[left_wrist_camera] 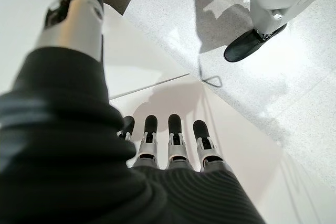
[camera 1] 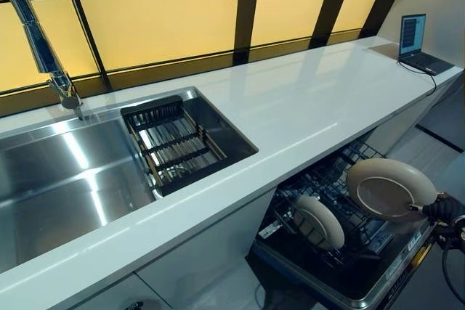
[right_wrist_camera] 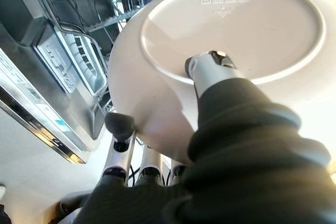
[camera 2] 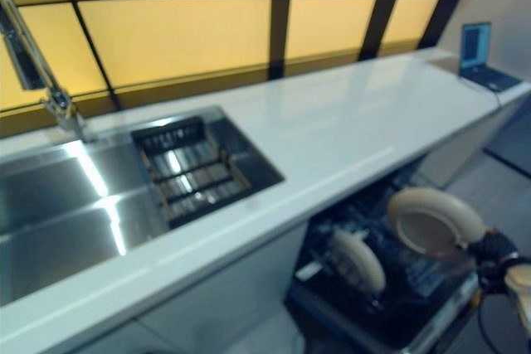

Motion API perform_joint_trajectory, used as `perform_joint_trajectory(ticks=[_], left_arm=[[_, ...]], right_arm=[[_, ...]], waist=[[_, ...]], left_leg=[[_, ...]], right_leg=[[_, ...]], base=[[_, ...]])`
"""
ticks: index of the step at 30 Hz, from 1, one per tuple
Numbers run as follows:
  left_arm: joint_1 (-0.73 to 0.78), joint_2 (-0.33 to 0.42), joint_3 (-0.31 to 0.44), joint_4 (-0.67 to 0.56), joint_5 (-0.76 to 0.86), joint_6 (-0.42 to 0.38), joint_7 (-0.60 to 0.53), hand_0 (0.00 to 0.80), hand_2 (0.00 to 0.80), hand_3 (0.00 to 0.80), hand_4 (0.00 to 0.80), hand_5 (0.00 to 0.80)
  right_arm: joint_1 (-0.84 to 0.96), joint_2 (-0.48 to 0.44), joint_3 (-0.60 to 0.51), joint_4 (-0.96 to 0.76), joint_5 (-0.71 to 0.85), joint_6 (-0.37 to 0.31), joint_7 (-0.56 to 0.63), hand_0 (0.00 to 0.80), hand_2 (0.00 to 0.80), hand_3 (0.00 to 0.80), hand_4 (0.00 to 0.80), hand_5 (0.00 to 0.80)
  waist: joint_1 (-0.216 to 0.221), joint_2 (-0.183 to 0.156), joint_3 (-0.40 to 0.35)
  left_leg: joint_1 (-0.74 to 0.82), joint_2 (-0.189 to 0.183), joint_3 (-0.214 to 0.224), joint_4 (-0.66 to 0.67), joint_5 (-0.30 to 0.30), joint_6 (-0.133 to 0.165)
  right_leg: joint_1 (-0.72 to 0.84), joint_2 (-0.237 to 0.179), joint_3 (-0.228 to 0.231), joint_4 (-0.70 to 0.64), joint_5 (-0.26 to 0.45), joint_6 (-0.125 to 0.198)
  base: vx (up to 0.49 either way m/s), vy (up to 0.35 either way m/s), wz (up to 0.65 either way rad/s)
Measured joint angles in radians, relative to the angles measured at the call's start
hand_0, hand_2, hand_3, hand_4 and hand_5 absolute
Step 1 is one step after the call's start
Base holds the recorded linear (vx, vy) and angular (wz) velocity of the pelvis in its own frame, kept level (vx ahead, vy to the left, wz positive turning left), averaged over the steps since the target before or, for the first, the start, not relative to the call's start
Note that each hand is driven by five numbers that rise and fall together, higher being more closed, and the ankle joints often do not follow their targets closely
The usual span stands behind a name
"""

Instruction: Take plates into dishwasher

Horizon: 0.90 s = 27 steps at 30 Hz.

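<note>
My right hand holds a cream plate by its rim above the open dishwasher's lower rack. In the right wrist view the thumb presses on the plate's underside and the fingers curl under its edge. Another cream plate stands on edge in the rack, to the left of the held one. My left hand shows mainly in its wrist view, fingers straight, holding nothing, beside a white cabinet face.
A white counter runs above the dishwasher. A steel sink with a dark drainer rack and a tap lies at the left. A laptop sits at the far right end. My foot stands on the floor.
</note>
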Motion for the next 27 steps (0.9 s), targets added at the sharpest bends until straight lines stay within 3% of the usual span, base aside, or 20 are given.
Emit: perform_joint_trajectory(ticks=[13, 23, 27], left_arm=[[-0.006, 0.001, 0.01, -0.002, -0.01, -0.012, 0.0, 0.0, 0.0, 0.0, 0.0, 0.0], [-0.026, -0.001, -0.001, -0.017, -0.046, -0.041, 0.001, 0.0, 0.0, 0.0, 0.0, 0.0], [-0.031, -0.002, -0.016, -0.028, -0.054, -0.051, 0.001, 0.0, 0.0, 0.0, 0.0, 0.0]], right_arm=[[-0.065, 0.028, 0.041, 0.035, 0.035, 0.008, -0.035, 0.8, 0.8, 0.8, 0.8, 0.8], [-0.185, 0.03, 0.065, 0.076, 0.05, 0.006, -0.094, 0.8, 0.8, 0.8, 0.8, 0.8], [-0.205, 0.03, 0.083, 0.079, 0.059, 0.006, -0.097, 0.8, 0.8, 0.8, 0.8, 0.8]], waist=[[0.0, 0.044, 0.037], [-0.001, 0.121, 0.093], [0.003, 0.137, 0.11]], left_leg=[[-0.013, 0.0, 0.001, 0.001, 0.0, 0.0], [-0.064, 0.0, -0.018, 0.002, 0.003, 0.003], [-0.072, -0.001, -0.019, 0.002, 0.003, 0.003]], right_leg=[[-0.02, 0.0, 0.0, 0.0, 0.005, -0.001], [-0.076, 0.0, 0.0, 0.0, 0.017, -0.002], [-0.084, -0.001, -0.002, 0.0, 0.018, -0.002]], base=[[-0.055, -0.043, -0.02], [-0.081, -0.018, -0.03], [-0.045, -0.005, -0.03]])
